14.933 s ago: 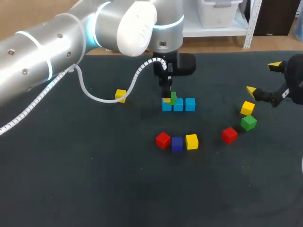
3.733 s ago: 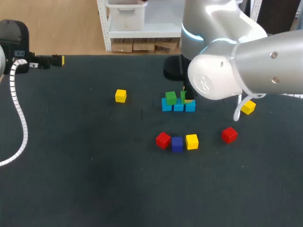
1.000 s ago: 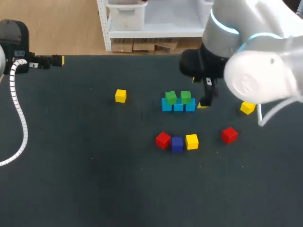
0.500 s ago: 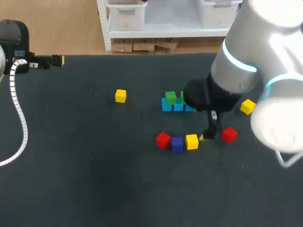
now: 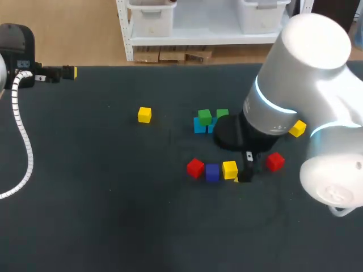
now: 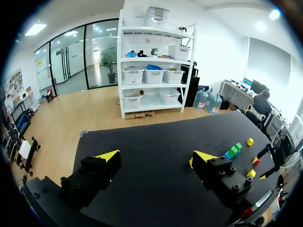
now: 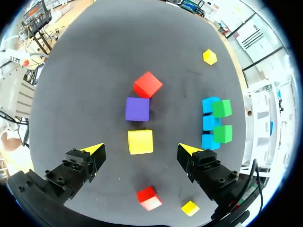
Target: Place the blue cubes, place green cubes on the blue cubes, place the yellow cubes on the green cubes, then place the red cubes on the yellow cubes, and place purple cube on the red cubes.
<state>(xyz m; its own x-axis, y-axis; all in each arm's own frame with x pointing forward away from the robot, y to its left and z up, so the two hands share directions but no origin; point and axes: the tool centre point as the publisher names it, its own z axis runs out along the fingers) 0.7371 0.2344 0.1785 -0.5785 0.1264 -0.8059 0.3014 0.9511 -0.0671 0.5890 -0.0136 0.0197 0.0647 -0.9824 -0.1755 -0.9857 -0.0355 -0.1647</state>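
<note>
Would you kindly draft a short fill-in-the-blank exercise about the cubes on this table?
1. The two green cubes rest on a row of ___ light blue cubes.
2. The yellow cube just ahead of the right end effector sits beside the ___ cube.
3. Exactly ___ red cubes lie on the table.
Missing words: three; purple; two.

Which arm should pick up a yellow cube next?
The right one. The right end effector hangs open right over the yellow cube beside the purple cube. The left end effector sits far off at the table's edge.
</note>
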